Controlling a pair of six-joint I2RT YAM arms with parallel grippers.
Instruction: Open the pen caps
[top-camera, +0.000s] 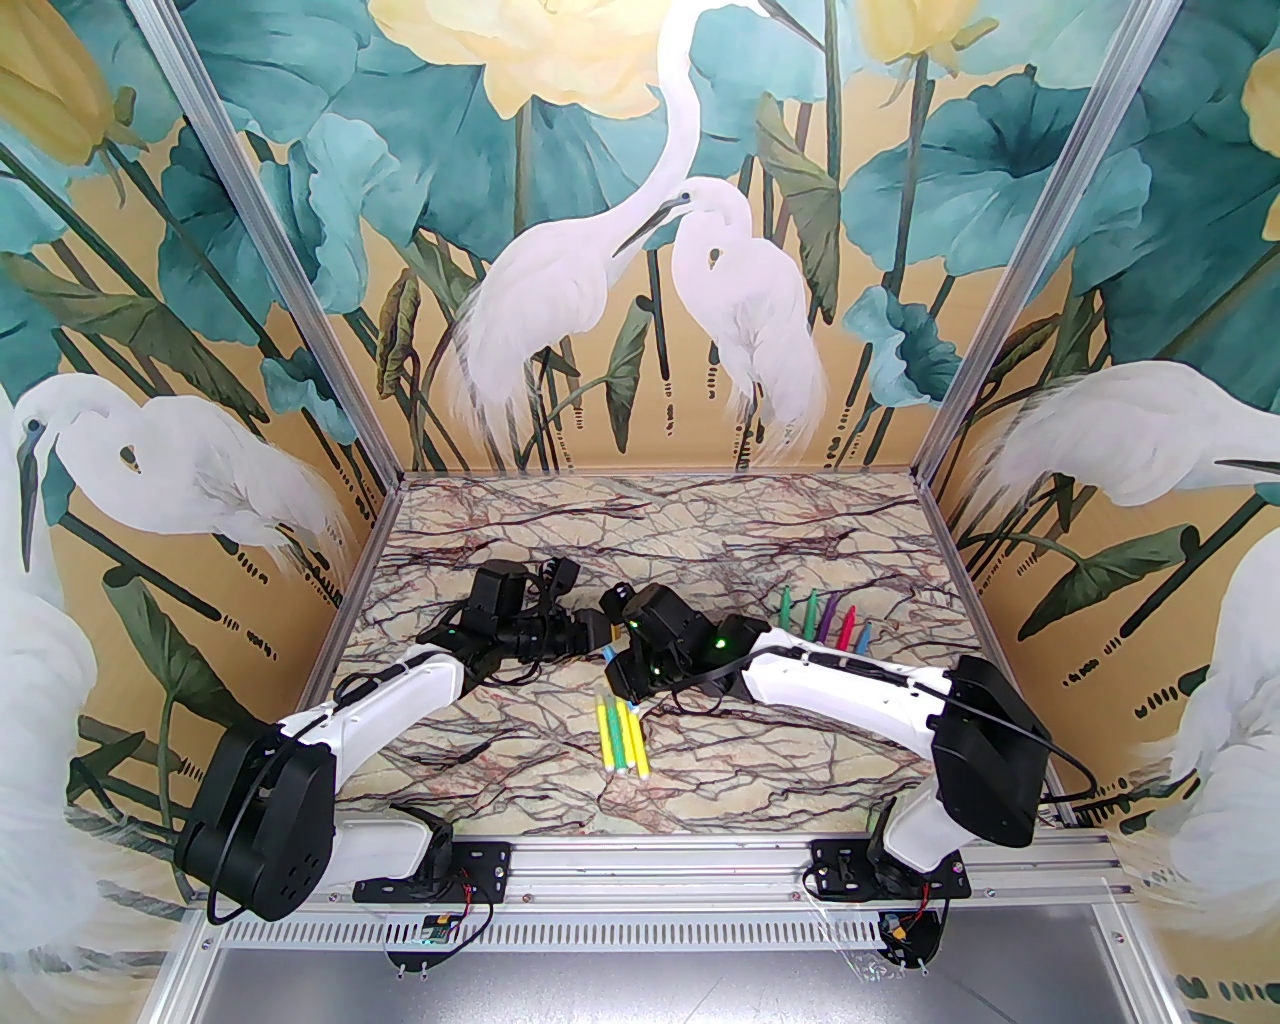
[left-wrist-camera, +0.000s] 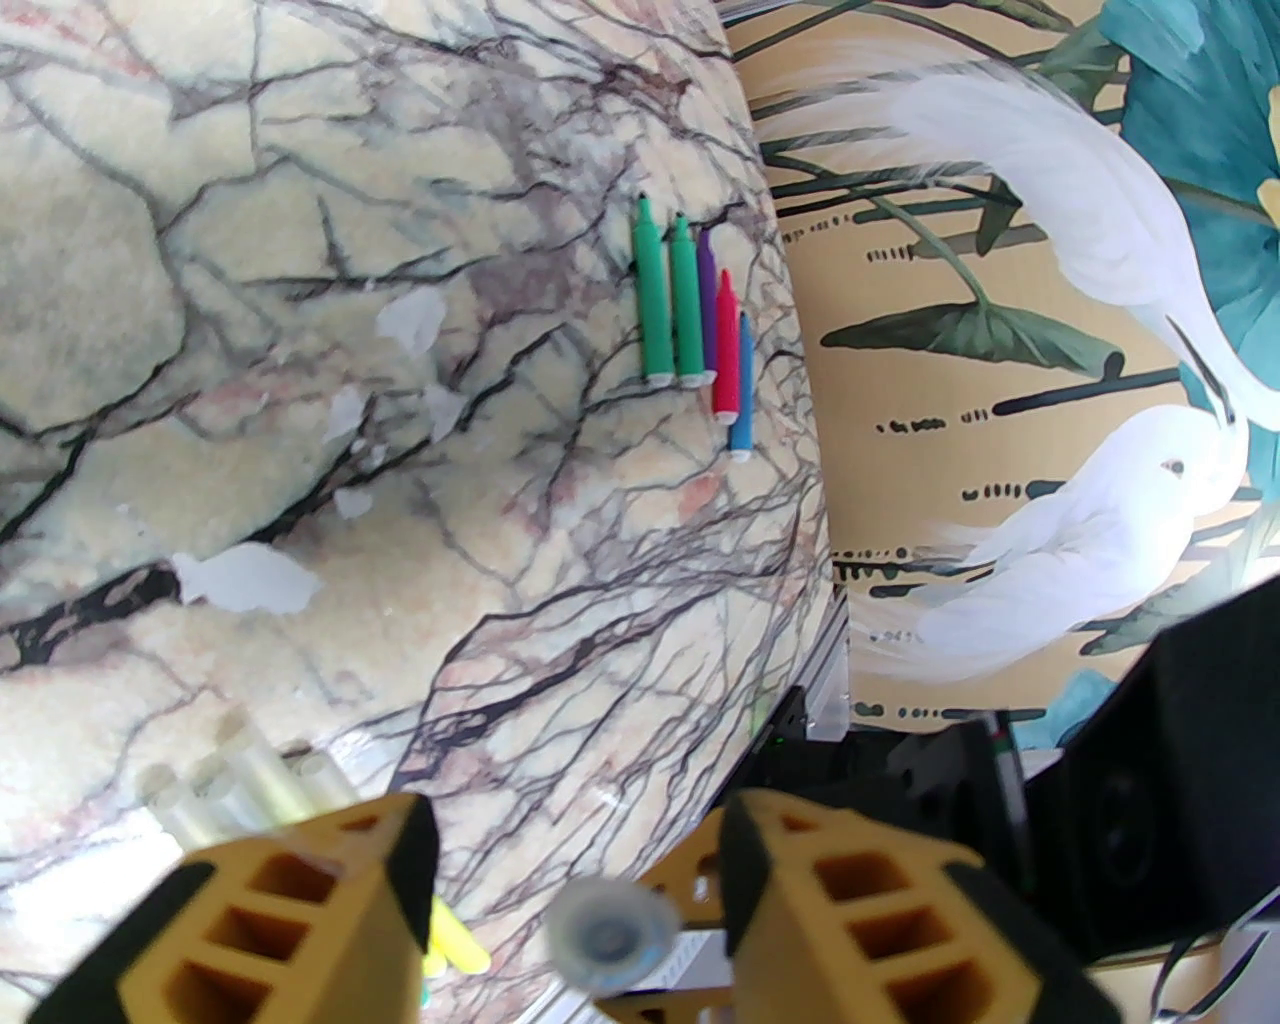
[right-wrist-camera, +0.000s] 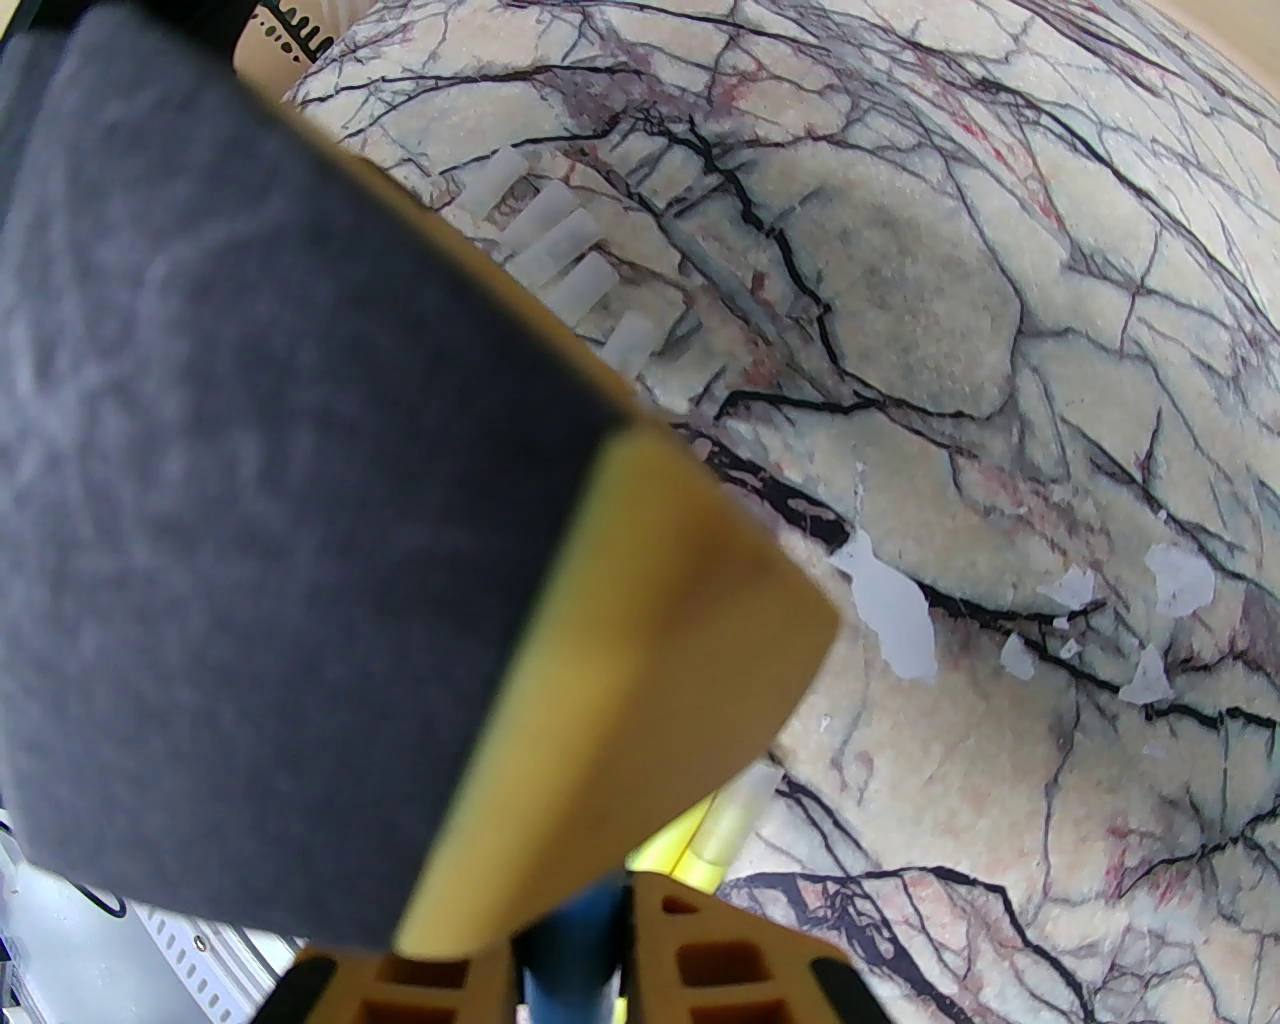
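My right gripper (top-camera: 620, 662) (right-wrist-camera: 570, 965) is shut on a blue pen (right-wrist-camera: 565, 940) and holds it above the middle of the table. The pen's pale round cap end (left-wrist-camera: 610, 935) points into my left gripper (top-camera: 597, 632) (left-wrist-camera: 580, 870). The left jaws stand either side of that cap with a small gap on each side. Several loose translucent pen caps (right-wrist-camera: 560, 262) lie in a row on the marble. Yellow and green capped pens (top-camera: 622, 737) (right-wrist-camera: 705, 835) lie just below the grippers. Several uncapped pens (top-camera: 825, 620) (left-wrist-camera: 690, 310) lie in a row at the right.
The marble-patterned tabletop (top-camera: 640, 540) has small white peeled patches (left-wrist-camera: 245, 580) (right-wrist-camera: 895, 610). Painted walls close in the back and both sides. The two wrists crowd the table's centre, and my left finger (right-wrist-camera: 300, 450) blocks much of the right wrist view.
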